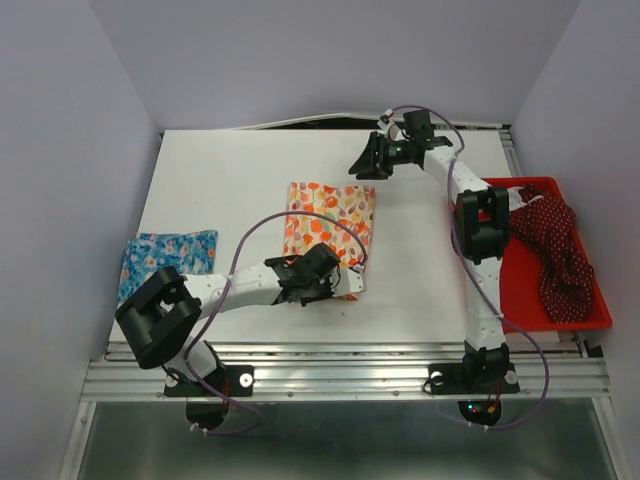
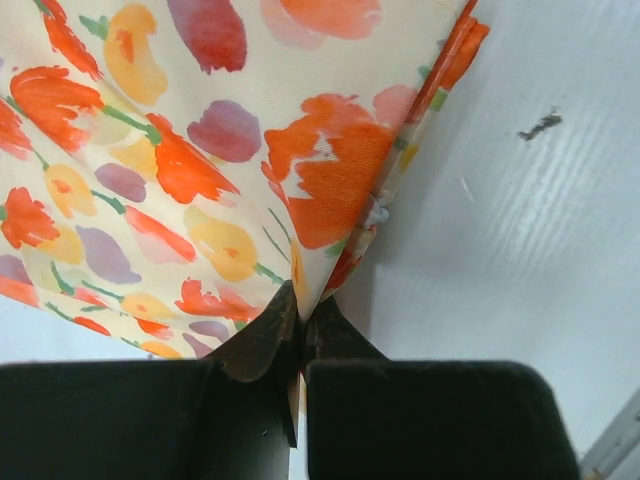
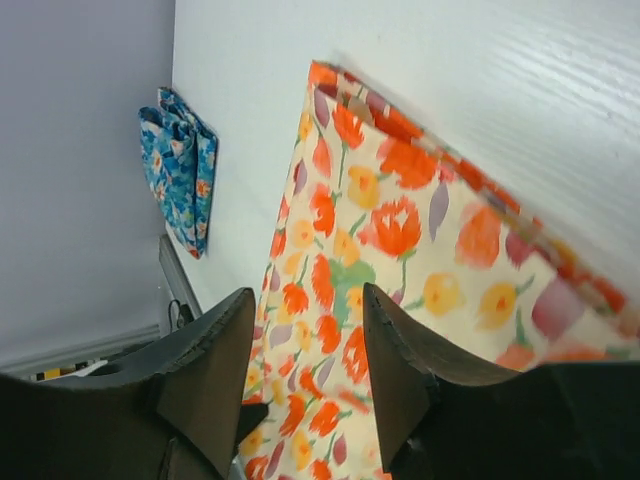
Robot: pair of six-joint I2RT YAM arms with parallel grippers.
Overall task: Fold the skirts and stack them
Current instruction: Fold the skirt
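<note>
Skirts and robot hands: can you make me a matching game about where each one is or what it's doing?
Things:
1. blue skirt
2. cream skirt
3. dark red skirt
4. right gripper

Places or states:
A. lying in the red tray
B. open, holding nothing
C. folded at the left side of the table
D. pinched at its edge by the left gripper

Pairs: 1-C, 2-D, 3-A, 4-B

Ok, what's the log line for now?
left end effector: shut on cream skirt; right end effector: open; blue skirt: folded; red skirt: in tray
</note>
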